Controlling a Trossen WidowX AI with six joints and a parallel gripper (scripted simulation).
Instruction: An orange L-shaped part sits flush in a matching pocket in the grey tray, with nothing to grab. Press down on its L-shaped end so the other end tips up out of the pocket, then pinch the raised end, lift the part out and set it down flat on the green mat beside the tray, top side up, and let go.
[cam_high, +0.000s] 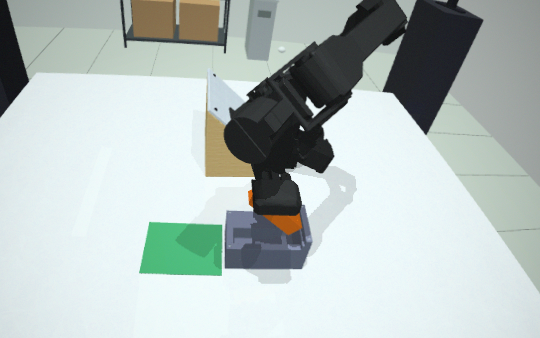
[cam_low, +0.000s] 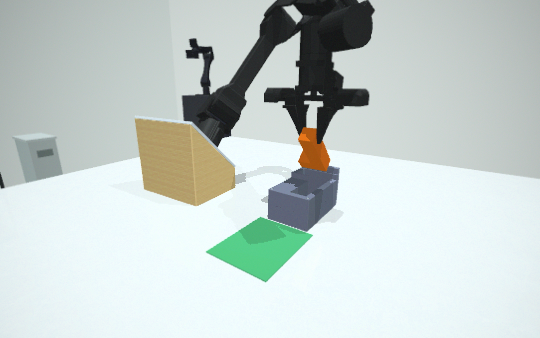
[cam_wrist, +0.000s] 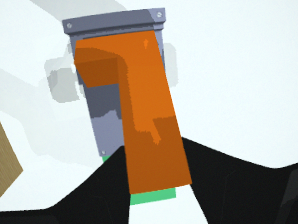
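The orange L-shaped part (cam_high: 290, 223) (cam_low: 315, 157) (cam_wrist: 145, 80) is out of its pocket and hangs steeply tilted above the grey tray (cam_high: 265, 258) (cam_low: 290, 207) (cam_wrist: 115, 22). Its straight end is up between the fingers and its L-shaped end is down, over the tray's end away from the mat. My gripper (cam_low: 310, 135) (cam_wrist: 152, 148) is shut on the straight end. In the top view the hand hides the grip. The green mat (cam_high: 160, 250) (cam_low: 265, 265) (cam_wrist: 154, 197) lies beside the tray with nothing on it but a shadow.
A wooden block with a sloped light top (cam_high: 227, 155) (cam_low: 167, 160) stands behind the tray and mat, partly hidden by the arm in the top view. The tray has a raised wall at its end away from the mat.
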